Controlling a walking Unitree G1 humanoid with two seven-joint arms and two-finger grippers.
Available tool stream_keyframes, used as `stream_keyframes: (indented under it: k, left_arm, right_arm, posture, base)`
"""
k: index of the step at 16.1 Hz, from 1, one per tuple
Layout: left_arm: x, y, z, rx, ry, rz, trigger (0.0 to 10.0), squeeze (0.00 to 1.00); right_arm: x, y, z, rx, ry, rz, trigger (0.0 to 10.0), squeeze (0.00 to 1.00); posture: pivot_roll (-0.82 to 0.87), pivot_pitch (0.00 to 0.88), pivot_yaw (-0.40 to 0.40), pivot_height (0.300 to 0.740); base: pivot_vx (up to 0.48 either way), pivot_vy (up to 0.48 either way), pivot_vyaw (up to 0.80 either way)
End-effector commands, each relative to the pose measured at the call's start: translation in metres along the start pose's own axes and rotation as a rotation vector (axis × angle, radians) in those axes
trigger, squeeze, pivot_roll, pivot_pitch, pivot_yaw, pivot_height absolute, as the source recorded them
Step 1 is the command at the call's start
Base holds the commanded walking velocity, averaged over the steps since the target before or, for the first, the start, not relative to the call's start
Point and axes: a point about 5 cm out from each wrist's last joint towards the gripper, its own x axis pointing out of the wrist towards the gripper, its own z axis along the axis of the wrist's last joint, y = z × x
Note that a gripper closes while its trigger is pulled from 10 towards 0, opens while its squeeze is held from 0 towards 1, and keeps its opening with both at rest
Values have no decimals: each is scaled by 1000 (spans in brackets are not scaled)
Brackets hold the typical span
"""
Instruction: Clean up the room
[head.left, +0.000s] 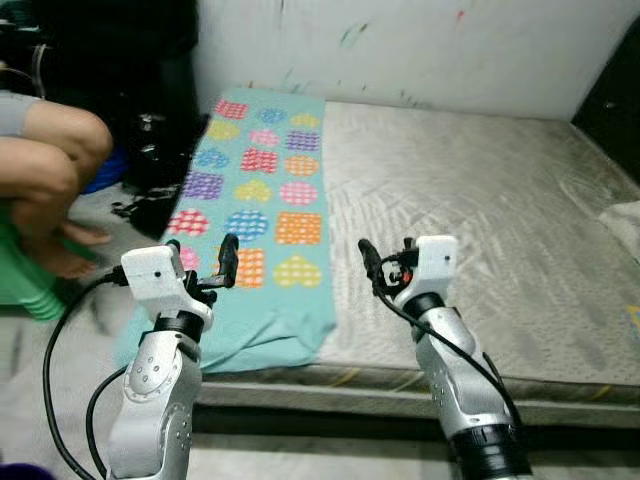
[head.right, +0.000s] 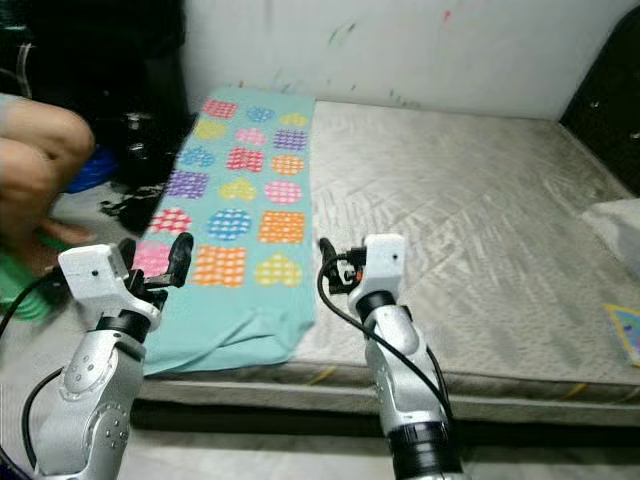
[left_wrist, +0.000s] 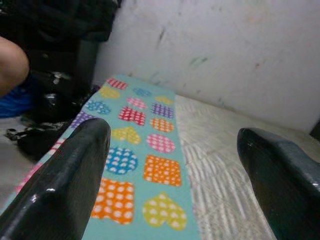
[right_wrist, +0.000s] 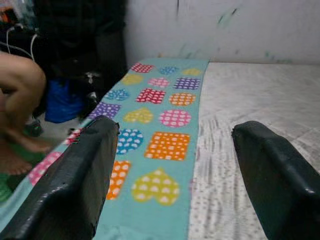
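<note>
Your left tool (head.left: 202, 258) and right tool (head.left: 385, 254) are both raised at the near edge of the bed (head.left: 480, 210), each with its fingers spread wide and nothing between them. Just ahead of your left tool, and ahead and to the left of your right tool, you have the teal blanket (head.left: 262, 200) with coloured hearts, squares and circles, lying along the bed's left side and draping over the near edge and the left side. Beyond the left tool's outer side, a person's bent leg (head.left: 45, 165) is near the bed. At the bed's far right edge lies a white cloth (head.right: 615, 222).
</note>
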Motion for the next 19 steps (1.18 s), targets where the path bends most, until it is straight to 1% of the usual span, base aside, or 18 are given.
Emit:
stream_keyframes:
  k: [1,5,7,11,19]
  left_arm:
    - [2,-8,-1,-11,5,-22,10000,0]
    - [2,-8,-1,-11,2,-24,10000,0]
    - [2,-9,0,-13,-5,-29,10000,0]
    - [1,-14,1,-23,-8,-74,10000,0]
    - [1,-15,1,-30,-11,-99,10000,0]
  right_arm:
    - [-3,-13,0,-14,3,-36,10000,0]
    - [-3,-12,0,-13,4,-35,10000,0]
    - [-3,-12,0,-12,4,-35,10000,0]
    - [-2,-12,0,-5,5,-37,10000,0]
    - [-2,-12,0,0,8,-39,10000,0]
  posture:
    - [24,26,-60,740]
    - [23,26,-58,740]
    - [23,26,-58,740]
    - [22,27,-57,740]
    - [22,26,-55,740]
  base:
    - [0,480,0]
    - [0,480,0]
    - [0,0,0]
    - [0,0,0]
    - [330,0,0]
